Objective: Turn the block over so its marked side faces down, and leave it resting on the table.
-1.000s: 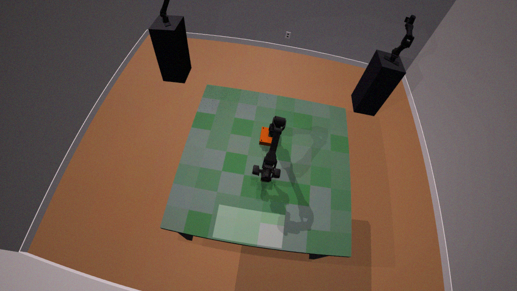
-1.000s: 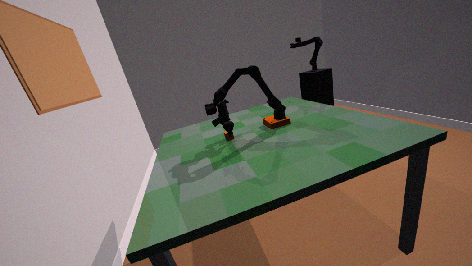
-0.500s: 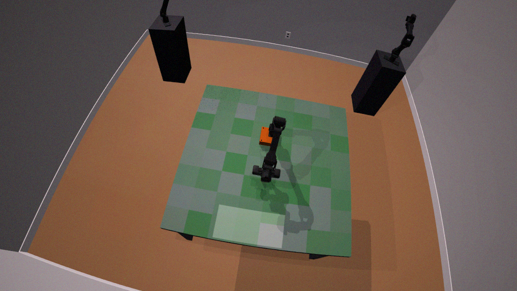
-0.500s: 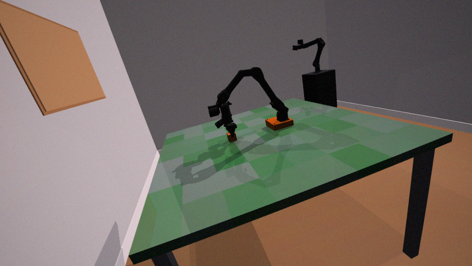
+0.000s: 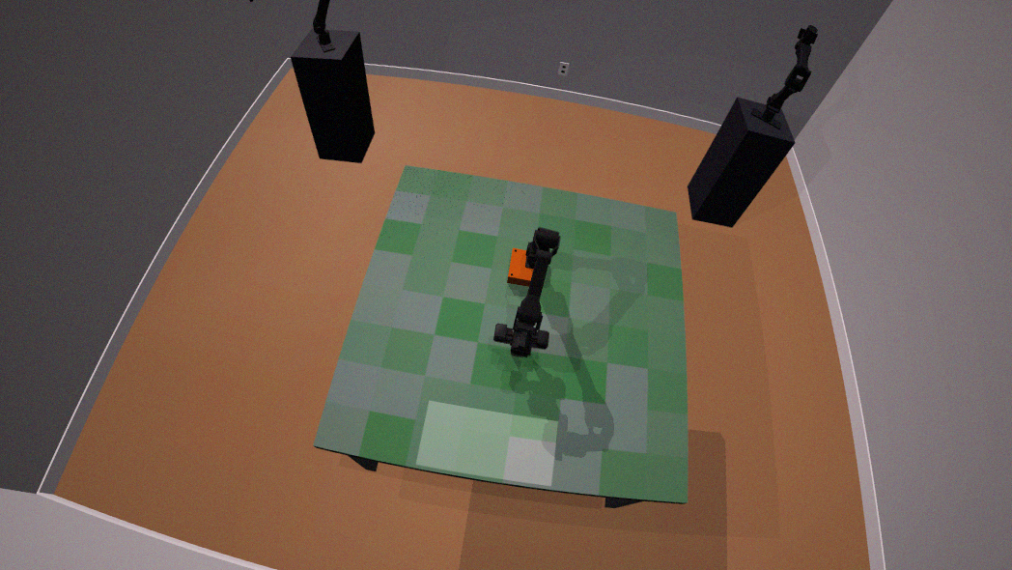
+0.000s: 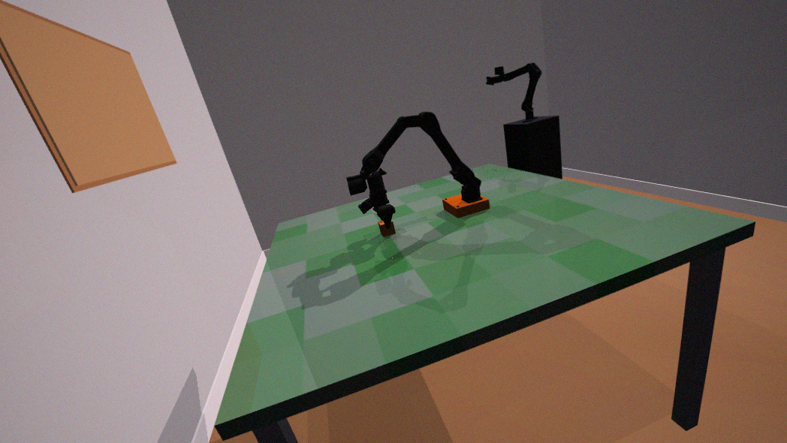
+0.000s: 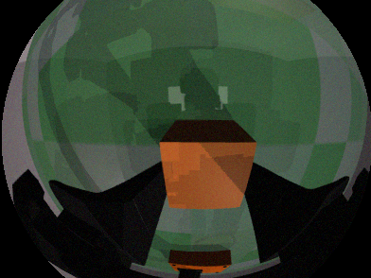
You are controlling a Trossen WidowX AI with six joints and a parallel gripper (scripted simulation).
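Observation:
An orange block [image 6: 387, 230] [image 7: 203, 175] sits at the table [image 6: 484, 324] [image 5: 396, 311] surface. Its upper face is lit orange and partly in shadow, and the side toward the top of the wrist view is dark. My gripper [image 6: 387, 224] [image 7: 206, 165] points down and is shut on the block, with one finger against each of two opposite sides. No mark shows on the faces in view; the underside and the gripped sides are hidden. In the top view the arm hides the block.
The arm stands on an orange base [image 5: 520, 267] [image 6: 462, 206] [image 7: 200, 257] farther back on the table. Two black pedestals [image 5: 336, 105] [image 5: 740, 162] with other arms stand on the floor beyond the table; one pedestal [image 6: 532, 147] shows in the exterior view.

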